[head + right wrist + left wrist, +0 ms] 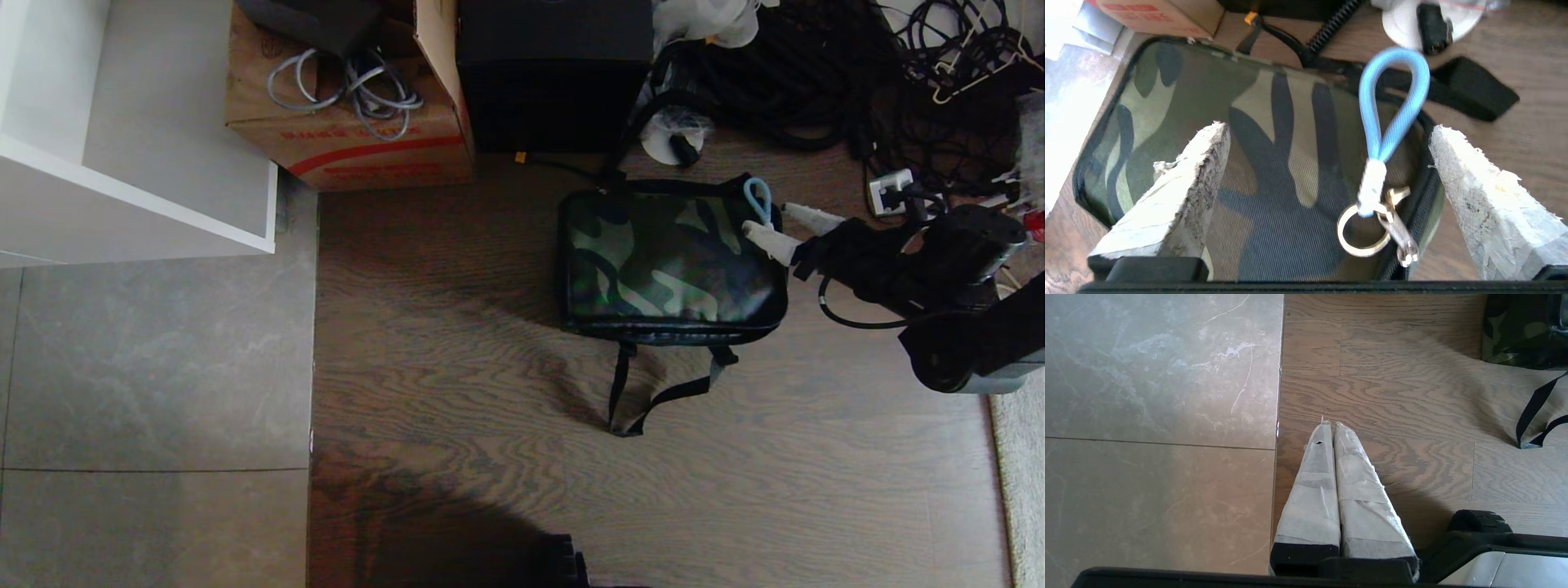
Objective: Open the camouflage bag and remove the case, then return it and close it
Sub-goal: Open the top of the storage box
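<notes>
Your right gripper [775, 222] sits at the camouflage bag's [665, 261] right end, fingers spread wide, holding nothing. The pale blue zipper loop [1394, 102] lies on the bag's top between the two fingers [1180, 192] — no contact visible. Bag is flat on the wood floor [457, 392], zipped shut, in front of the black box [553, 73] and just right of the cardboard box [343, 122]. Left gripper [1331, 428] hangs over the floor, well clear of the bag, fingers pressed together.
</notes>
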Controlling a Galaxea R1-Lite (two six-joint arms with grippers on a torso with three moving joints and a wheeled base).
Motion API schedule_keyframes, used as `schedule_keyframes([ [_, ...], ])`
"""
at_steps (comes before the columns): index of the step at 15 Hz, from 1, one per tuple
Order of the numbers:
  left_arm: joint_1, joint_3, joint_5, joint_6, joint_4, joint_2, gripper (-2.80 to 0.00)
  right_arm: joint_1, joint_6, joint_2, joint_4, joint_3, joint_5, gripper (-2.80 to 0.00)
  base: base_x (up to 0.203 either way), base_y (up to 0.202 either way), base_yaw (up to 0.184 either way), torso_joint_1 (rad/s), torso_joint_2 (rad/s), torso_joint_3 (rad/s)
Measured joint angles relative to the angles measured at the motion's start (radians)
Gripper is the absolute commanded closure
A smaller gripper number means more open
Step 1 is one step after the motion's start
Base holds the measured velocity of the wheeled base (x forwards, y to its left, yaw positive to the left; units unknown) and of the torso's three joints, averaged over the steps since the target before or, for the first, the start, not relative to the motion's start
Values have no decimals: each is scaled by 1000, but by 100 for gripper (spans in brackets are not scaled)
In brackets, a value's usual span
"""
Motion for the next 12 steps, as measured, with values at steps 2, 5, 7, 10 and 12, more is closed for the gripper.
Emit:
schedule_keyframes([
  [2, 1, 0, 0, 0, 0, 0, 0, 0, -1, -3, 3, 18, 1, -280, 0, 0, 0, 0, 0, 0],
  [5, 1, 0, 0, 0, 0, 0, 0, 7, -32, -5, 0, 56, 1, -280, 0, 0, 0, 0, 0, 0],
  [7, 1, 0, 0, 0, 0, 0, 0, 12, -43, 2, -1, 67, 0, -280, 0, 0, 0, 0, 0, 0],
  [10, 1, 0, 0, 0, 0, 0, 0, 15, -50, 16, -9, 72, -4, -280, 0, 0, 0, 0, 0, 0],
  [12, 1, 0, 0, 0, 0, 0, 0, 16, -51, 26, -24, 66, -4, -280, 0, 0, 0, 0, 0, 0],
])
